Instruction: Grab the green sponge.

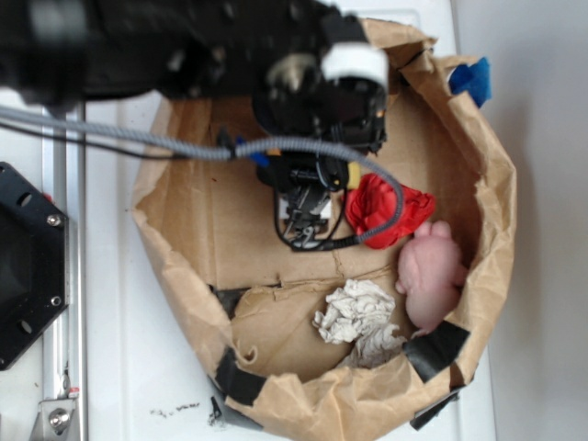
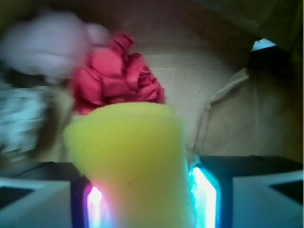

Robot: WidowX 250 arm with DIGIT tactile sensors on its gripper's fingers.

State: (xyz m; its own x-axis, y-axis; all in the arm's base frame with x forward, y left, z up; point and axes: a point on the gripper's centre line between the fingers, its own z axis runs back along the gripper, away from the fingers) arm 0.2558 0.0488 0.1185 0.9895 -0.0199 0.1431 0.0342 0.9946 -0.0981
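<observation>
Item 1, claw [image 2: 142, 199]: seen in the wrist view at the bottom of the frame, clamped on the green sponge [image 2: 130, 161]. One finger pad [image 2: 95, 209] glows pink-white against the sponge's left flank, the other glows cyan against its right flank; both touch the foam. In the exterior view the claw [image 1: 308, 220] hangs from the black arm [image 1: 184, 46] at upper centre, pointing down into the box.

Item 2, green sponge: yellow foam block, filling the lower centre of the wrist view, pinched between the two pads and bulging above them. Its dark scouring edge cannot be made out. In the exterior view only a small yellow patch [image 1: 356, 175] shows, just beside the claw housing at centre.

Item 3, red cloth ball [image 2: 116, 78]: wrinkled, upper centre of the wrist view, just behind the sponge's top edge. In the exterior view it lies right of the claw [image 1: 381, 207], partly crossed by a grey cable.

Item 4, pink plush toy [image 1: 430, 274]: right of centre, just below the red ball, near the box wall. Blurred at upper left in the wrist view [image 2: 47, 42].

Item 5, crumpled white cloth [image 1: 356, 312]: lower centre, on the box floor.

Item 6, cardboard box [image 1: 184, 239]: brown, ragged walls patched with black tape, holds all items above.

Item 7, white surface [image 1: 119, 367]: carries the box.

Item 8, blue object [image 1: 471, 80]: upper right, outside the box rim; kind unclear.
</observation>
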